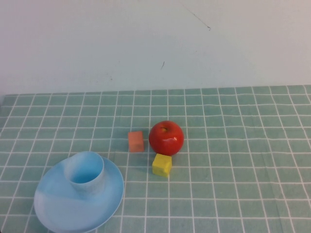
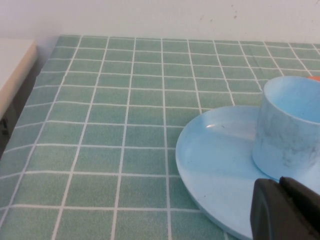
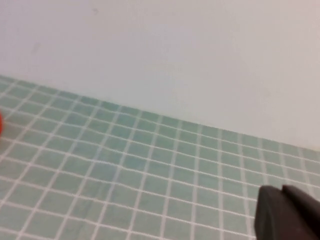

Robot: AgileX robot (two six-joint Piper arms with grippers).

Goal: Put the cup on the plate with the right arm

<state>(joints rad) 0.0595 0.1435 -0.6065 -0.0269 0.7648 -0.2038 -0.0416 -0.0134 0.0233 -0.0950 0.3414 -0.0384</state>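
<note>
The cup [image 1: 85, 174] is seen standing on the plate [image 1: 58, 206], lower left; the right gripper [image 3: 287, 215] is closed and empty, the left gripper [image 2: 285, 210] cannot be judged.

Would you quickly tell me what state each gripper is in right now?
Left gripper: near the plate and cup, touching neither; state cannot be told.
Right gripper: shut, holding nothing, over bare tablecloth.
</note>
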